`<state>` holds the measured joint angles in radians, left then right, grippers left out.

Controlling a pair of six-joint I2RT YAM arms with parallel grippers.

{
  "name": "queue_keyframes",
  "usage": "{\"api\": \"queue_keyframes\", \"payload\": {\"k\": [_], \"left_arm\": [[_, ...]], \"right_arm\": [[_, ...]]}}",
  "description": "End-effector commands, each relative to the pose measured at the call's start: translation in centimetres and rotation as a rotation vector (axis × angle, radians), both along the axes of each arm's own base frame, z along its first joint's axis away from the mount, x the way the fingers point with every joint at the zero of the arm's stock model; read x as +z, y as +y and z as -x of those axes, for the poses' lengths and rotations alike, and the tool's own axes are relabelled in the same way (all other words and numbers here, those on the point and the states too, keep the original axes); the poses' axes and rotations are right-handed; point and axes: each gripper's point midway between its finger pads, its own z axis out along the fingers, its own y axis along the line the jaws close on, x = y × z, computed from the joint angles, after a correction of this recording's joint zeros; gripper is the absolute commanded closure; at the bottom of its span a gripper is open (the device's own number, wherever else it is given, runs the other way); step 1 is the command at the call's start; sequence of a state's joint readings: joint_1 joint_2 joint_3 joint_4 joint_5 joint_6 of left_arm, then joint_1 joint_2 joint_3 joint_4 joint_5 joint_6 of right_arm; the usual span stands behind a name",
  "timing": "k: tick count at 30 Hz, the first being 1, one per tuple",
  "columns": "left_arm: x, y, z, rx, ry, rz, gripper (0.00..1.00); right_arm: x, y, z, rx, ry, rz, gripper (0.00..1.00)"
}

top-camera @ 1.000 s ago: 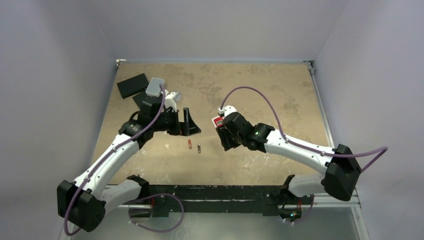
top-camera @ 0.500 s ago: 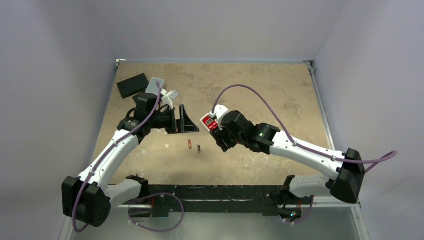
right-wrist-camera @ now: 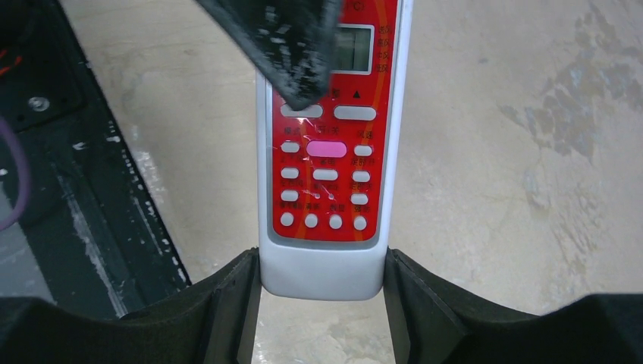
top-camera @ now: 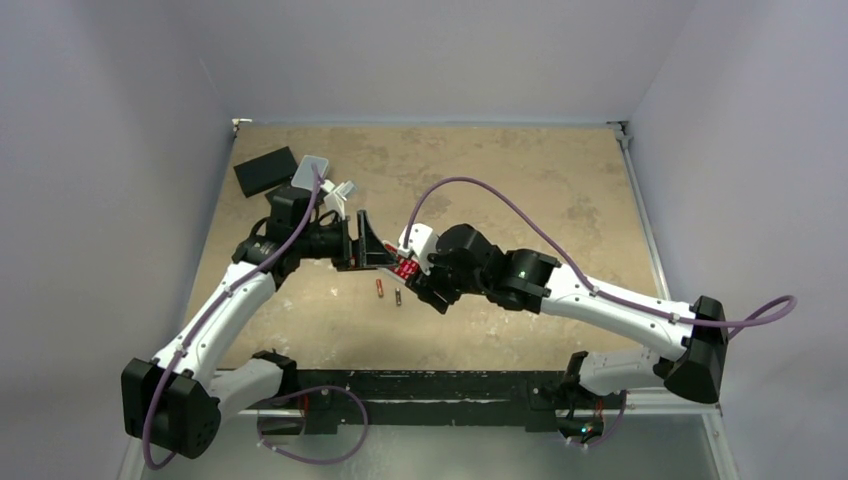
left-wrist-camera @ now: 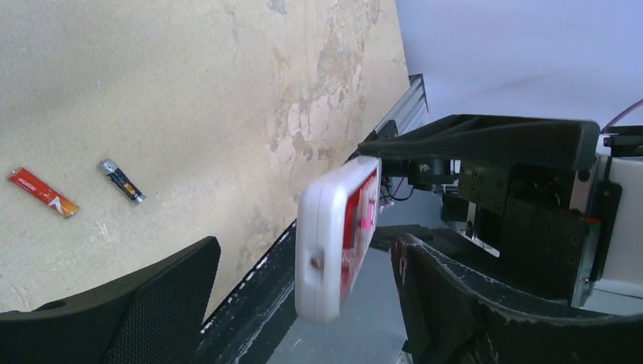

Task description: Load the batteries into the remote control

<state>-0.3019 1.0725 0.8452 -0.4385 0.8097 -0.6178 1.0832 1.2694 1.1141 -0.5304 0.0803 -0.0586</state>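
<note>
Clamped remote control (right-wrist-camera: 326,152) by one end in right pincer (right-wrist-camera: 324,273). Straddled its free end with left pincer (left-wrist-camera: 303,246), spread wide

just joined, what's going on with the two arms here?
The right pincer holds the remote control by one end, off the table, with its red button face towards the right wrist camera. The left pincer is open, its fingers on either side of the remote's other end, not gripping it. Both batteries, the reddish-orange one and the dark one, lie loose on the table, so neither is loaded yet.
</note>
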Motion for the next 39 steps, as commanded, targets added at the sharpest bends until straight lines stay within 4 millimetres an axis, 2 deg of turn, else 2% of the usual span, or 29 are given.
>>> {"api": "queue_keyframes", "payload": {"k": [1,13,26,33,36,39], "left_arm": [[2.3,-0.3,0.5,-0.031,-0.034,0.046,0.19],[2.9,-0.5,1.8,-0.073,-0.027,0.086,0.43],[4.1,-0.8,3.3,-0.128,-0.018,0.154,0.57],[3.4,-0.7,3.6,-0.133,-0.003,0.143,0.85],[3.3,-0.7,3.4,-0.121,-0.003,0.138,1.00],[3.5,-0.7,3.2,-0.103,-0.006,0.146,1.00]], "right_arm": [[3.2,2.3,1.3,0.141,-0.055,-0.080,1.00],[3.3,2.8,1.3,0.155,-0.082,-0.068,1.00],[3.3,1.7,1.0,0.125,-0.117,-0.062,1.00],[3.6,1.4,0.9,0.112,-0.125,-0.072,1.00],[3.9,1.2,1.0,0.113,-0.129,-0.079,1.00],[3.9,1.0,1.1,0.108,-0.129,-0.079,0.91]]}}
